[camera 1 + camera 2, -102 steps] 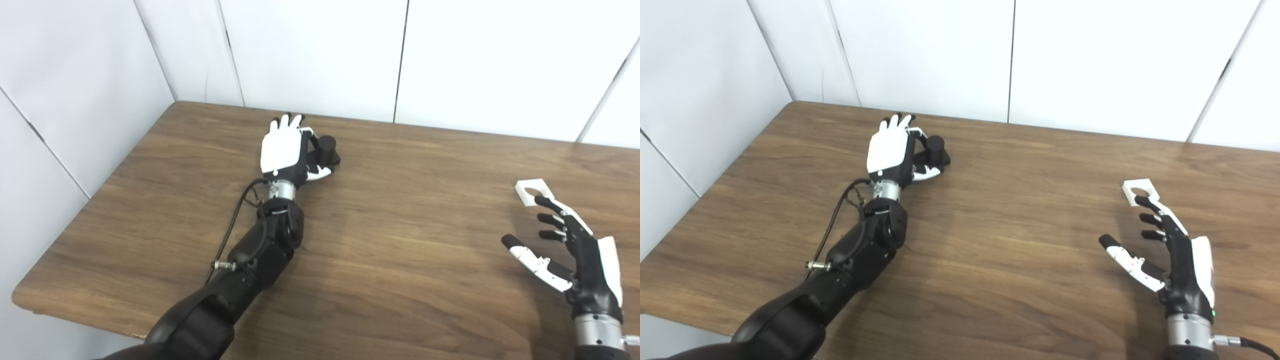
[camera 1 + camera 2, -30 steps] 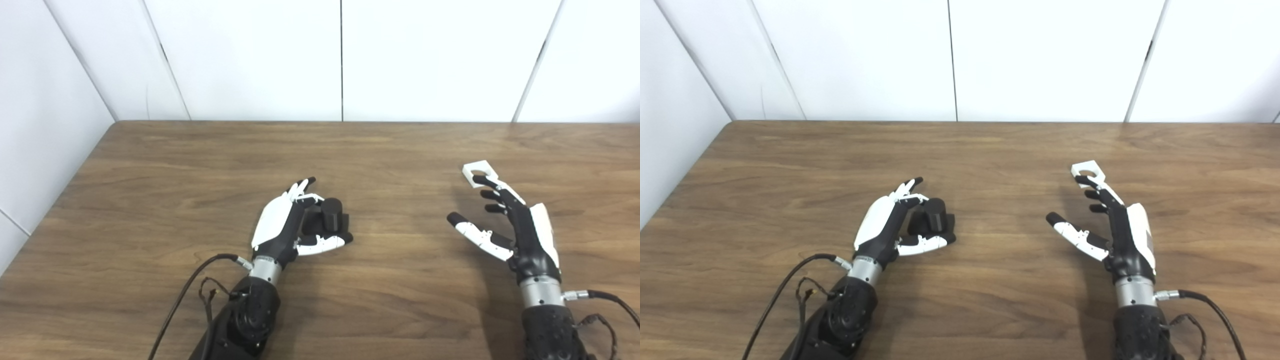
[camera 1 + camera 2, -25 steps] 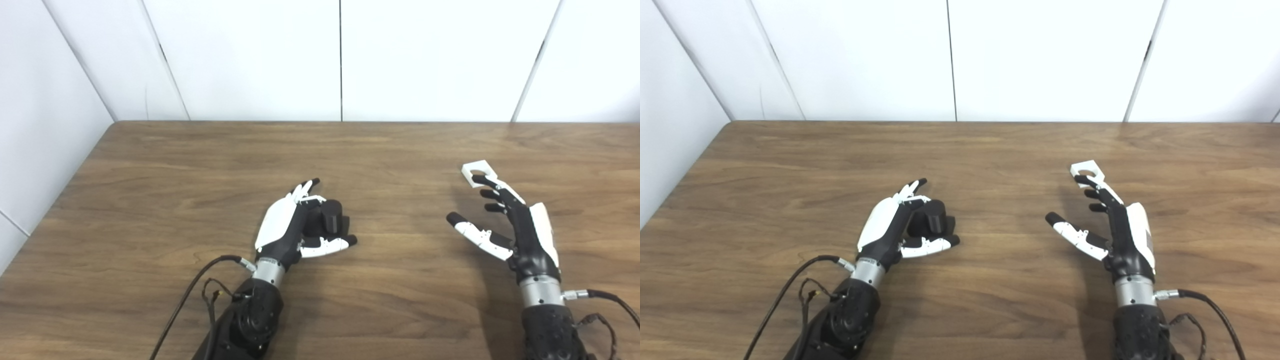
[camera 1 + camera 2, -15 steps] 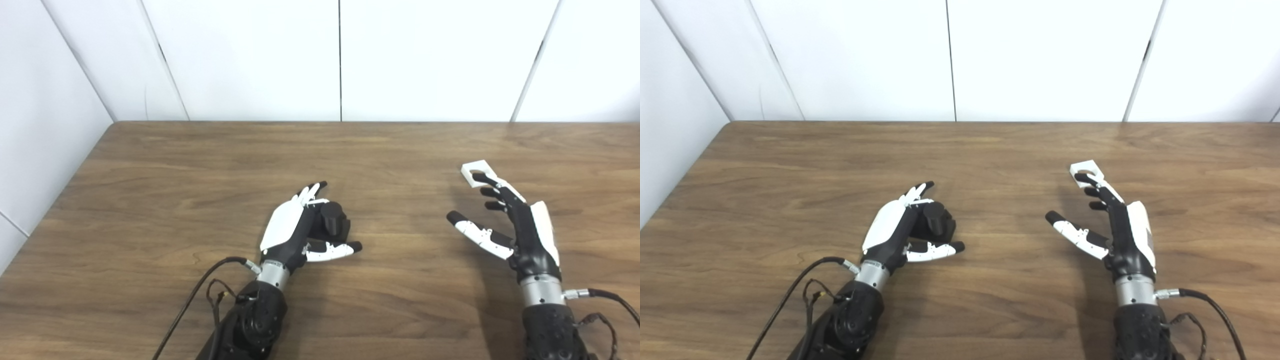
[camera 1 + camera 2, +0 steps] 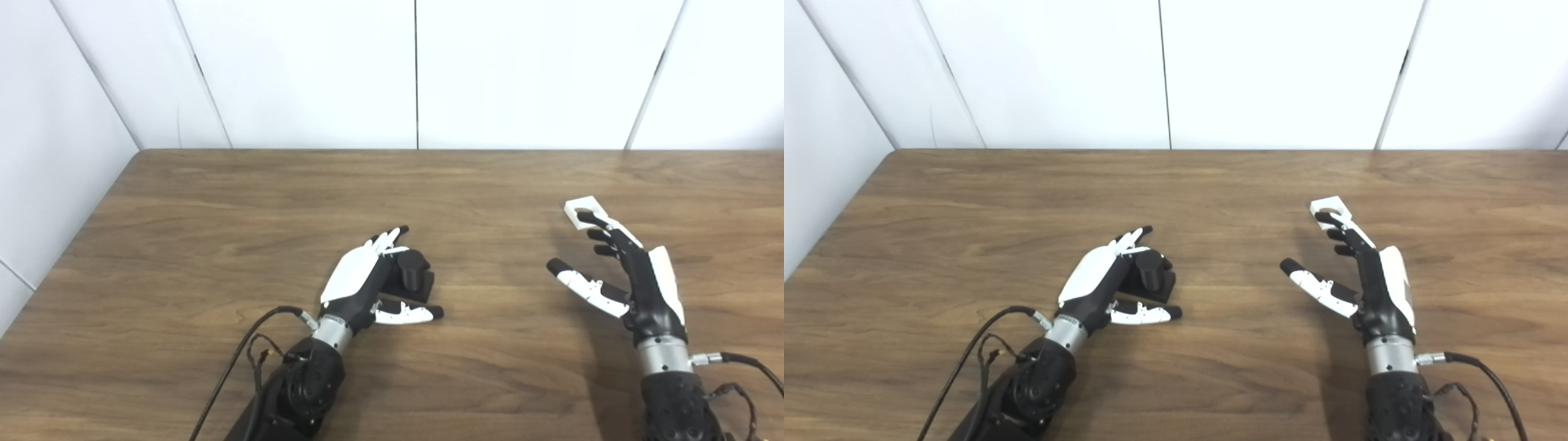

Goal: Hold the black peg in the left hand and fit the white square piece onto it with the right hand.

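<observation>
I am cupping my left hand (image 5: 367,285) loosely around the black peg (image 5: 411,269) at centre frame to steady it, while my spread right hand (image 5: 625,275) is reaching the white square piece (image 5: 582,210) at right, ready to grasp.

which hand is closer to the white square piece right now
Right. The right hand has its fingertips at the near edge of the white square piece, thumb spread wide. The left hand is just left of centre, cupped around the black peg.
</observation>
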